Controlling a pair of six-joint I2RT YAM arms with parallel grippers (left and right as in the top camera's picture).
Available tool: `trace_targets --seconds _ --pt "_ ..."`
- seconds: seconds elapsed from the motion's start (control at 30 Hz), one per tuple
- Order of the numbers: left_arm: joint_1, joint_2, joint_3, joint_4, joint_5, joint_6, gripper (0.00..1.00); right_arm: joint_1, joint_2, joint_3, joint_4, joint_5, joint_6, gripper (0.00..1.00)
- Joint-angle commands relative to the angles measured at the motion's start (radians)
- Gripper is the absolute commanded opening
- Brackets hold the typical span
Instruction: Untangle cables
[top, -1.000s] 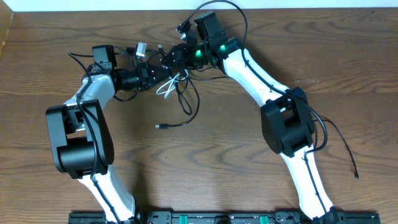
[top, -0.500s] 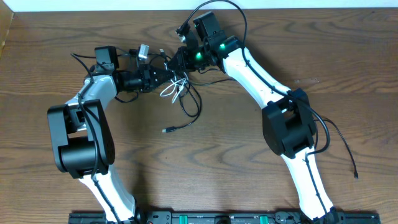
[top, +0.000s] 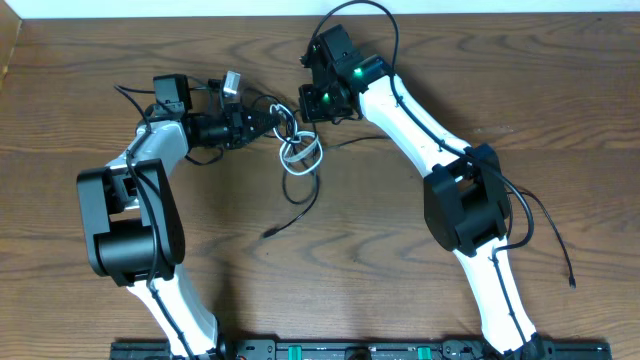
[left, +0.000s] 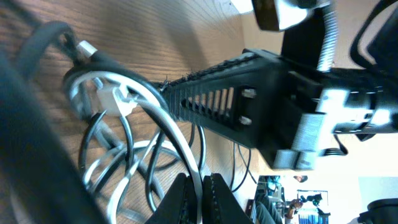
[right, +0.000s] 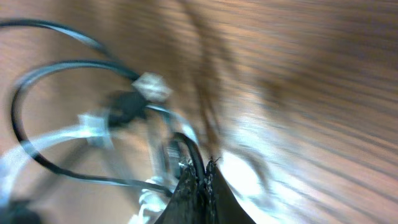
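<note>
Cables: a small knot of black loops and several white loops, held up off the desk towards its far edge, between my two grippers.
Left gripper: fully closed, with the white cable arcing down into its tips and pinched there.
Right gripper: closed down too. A black cable curves into its tips. That view is smeared, so I judge it pinched rather than see it plainly.
Around the grippers: both sit close over the same knot, the right one's ribbed finger just beyond the loops in my left wrist view.
Further out: one black strand trails from the knot towards my base and ends in a plug lying free on bare wood.
Done so far: by my reading, each gripper has one strand, and one tail is already clear of the bundle.
Left to do: nearly everything. The white and black loops cross one another, and no cable lies apart on its own.
Progress: early, I judge. The strands are gripped but not yet separated.
</note>
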Motion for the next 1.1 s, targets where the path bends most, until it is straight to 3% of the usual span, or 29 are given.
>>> trace_targets --seconds 0.0,0.23,0.3,0.37,0.4,0.43,0.5,0.6,0.73,0.8,0.83,0.9,1.07 --pt "0.023 -0.004 0.009 0.001 0.037 0.023 0.07 -0.008 0.003 -0.008 -0.025 0.204 -0.032 0.01" --pt "0.070 -0.004 0.009 -0.010 0.038 0.020 0.07 -0.013 0.003 -0.008 -0.045 0.296 -0.032 0.01" --pt "0.080 -0.004 0.009 -0.019 0.038 0.020 0.08 -0.017 0.003 -0.008 -0.036 0.233 -0.043 0.01" --pt "0.084 -0.004 0.009 -0.022 0.037 0.020 0.07 -0.019 0.003 -0.008 0.002 0.048 -0.147 0.03" --pt "0.084 -0.004 0.009 -0.022 0.037 0.021 0.08 -0.021 0.003 -0.008 0.013 -0.013 -0.176 0.11" --pt "0.083 -0.004 0.009 -0.021 0.037 0.020 0.07 -0.024 0.003 -0.008 0.038 -0.141 -0.198 0.27" --pt "0.083 -0.004 0.009 -0.021 0.037 0.021 0.07 -0.031 0.003 -0.008 0.075 -0.291 -0.192 0.34" --pt "0.084 -0.004 0.009 -0.021 0.037 0.021 0.07 -0.042 0.003 -0.008 0.123 -0.410 -0.071 0.35" --pt "0.083 -0.004 0.009 -0.021 0.038 0.027 0.08 -0.052 0.003 -0.008 0.156 -0.443 0.201 0.33" --pt "0.083 -0.004 0.009 -0.022 0.038 0.044 0.07 -0.053 0.003 -0.008 0.172 -0.457 0.292 0.39" --pt "0.083 -0.004 0.009 -0.022 0.038 0.052 0.08 -0.053 0.003 -0.008 0.178 -0.457 0.325 0.38" --pt "0.083 -0.004 0.009 -0.027 0.039 0.083 0.07 -0.050 0.003 -0.008 0.177 -0.457 0.343 0.47" --pt "0.079 -0.004 0.009 -0.044 0.039 0.156 0.07 -0.018 0.003 -0.008 0.211 -0.463 0.374 0.38"
